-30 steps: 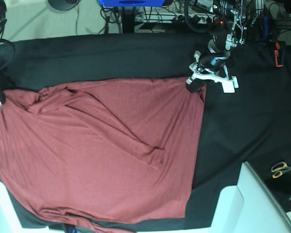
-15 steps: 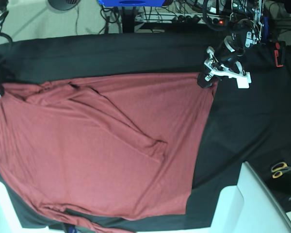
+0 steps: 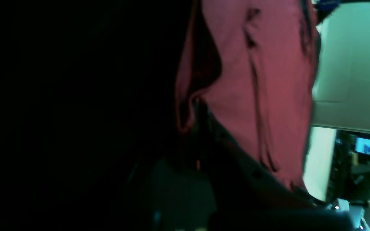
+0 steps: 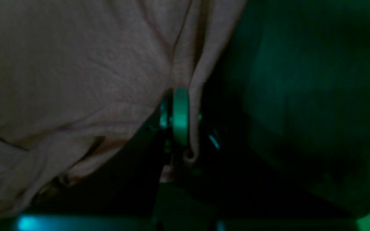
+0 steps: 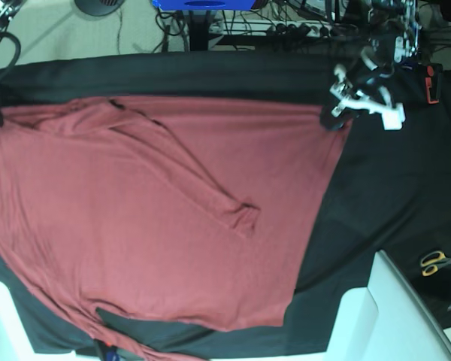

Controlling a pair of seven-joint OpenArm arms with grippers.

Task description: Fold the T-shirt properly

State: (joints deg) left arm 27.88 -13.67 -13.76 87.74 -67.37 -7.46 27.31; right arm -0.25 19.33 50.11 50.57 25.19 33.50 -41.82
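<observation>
The T-shirt [image 5: 150,218], a brick-red long-sleeved knit, is found spread across most of the black tablecloth [image 5: 391,188], its near hem lying toward the front table edge and partly lifted off a patch of cloth at the lower left, with one sleeve [image 5: 203,184] laid diagonally over the body. The fabric is judged thin, light and entirely limp; it sags and ripples between the held points, so it would be expected to drag and crease rather than slide stiffly, and nothing in it is fragile. Hold is best taken at corners and seams, where doubled fabric gives the pads purchase. Farther back, the top edge is drawn nearly straight between two grips. The left gripper [image 5: 340,111] is seen at the far right corner of the garment, clenched on a pinch of the shirt's edge, its arm reaching in from the rear and the wrist angled down toward the table. The right gripper [image 4: 185,128] is likewise closed on a fold of the opposite top corner, as the right wrist view shows; in the base view it sits at the frame's left edge, barely visible.
</observation>
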